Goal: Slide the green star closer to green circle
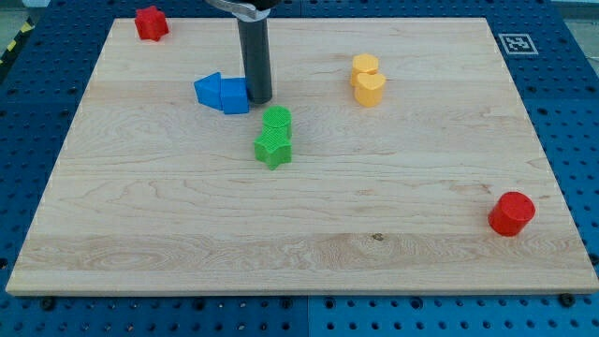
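Pincer: none fitted; my tip (259, 99) rests on the desk (168, 234), touching the right side of the blue blocks (223, 93), apparently two joined. Green circle (277, 119): just below-right of tip. Green star (273, 148): touching the circle's lower edge. Yellow pair (367, 80): right. Red blocks: top-left (151, 22), bottom-right (511, 213).

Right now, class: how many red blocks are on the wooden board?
2. One red block sits at the view's top-left corner of the board; the other, a red cylinder, sits near the bottom-right. My tip hides little, so none seems concealed.
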You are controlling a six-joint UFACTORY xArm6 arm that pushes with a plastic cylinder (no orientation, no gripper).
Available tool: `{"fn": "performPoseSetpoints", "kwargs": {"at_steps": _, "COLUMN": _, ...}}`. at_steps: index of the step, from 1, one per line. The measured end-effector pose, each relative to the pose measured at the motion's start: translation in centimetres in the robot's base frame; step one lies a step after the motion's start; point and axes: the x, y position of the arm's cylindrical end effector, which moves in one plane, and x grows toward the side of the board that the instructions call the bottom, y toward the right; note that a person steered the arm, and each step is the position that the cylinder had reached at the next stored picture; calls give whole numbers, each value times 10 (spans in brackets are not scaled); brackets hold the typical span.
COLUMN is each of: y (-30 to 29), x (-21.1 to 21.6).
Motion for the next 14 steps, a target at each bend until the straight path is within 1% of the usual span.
{"fn": "performPoseSetpoints", "kwargs": {"at_steps": 1, "y": 8, "x": 27}}
{"fn": "performPoseSetpoints", "kwargs": {"at_steps": 2, "y": 13, "x": 42}}
{"fn": "performPoseSetpoints", "kwargs": {"at_steps": 3, "y": -5, "x": 42}}
{"fn": "performPoseSetpoints", "kwargs": {"at_steps": 4, "y": -20, "x": 64}}
{"fn": "performPoseSetpoints", "kwargs": {"at_steps": 5, "y": -21, "x": 88}}
{"fn": "performPoseSetpoints", "kwargs": {"at_steps": 6, "y": 21, "x": 109}}
{"fn": "performPoseSetpoints", "kwargs": {"at_steps": 7, "y": 57, "x": 110}}
{"fn": "performPoseSetpoints", "kwargs": {"at_steps": 8, "y": 68, "x": 137}}
{"fn": "performPoseSetpoints", "kwargs": {"at_steps": 9, "y": 84, "x": 150}}
{"fn": "performPoseSetpoints", "kwargs": {"at_steps": 11, "y": 138, "x": 154}}
{"fn": "performPoseSetpoints", "kwargs": {"at_steps": 13, "y": 139, "x": 166}}
{"fn": "performPoseSetpoints", "kwargs": {"at_steps": 14, "y": 145, "x": 136}}
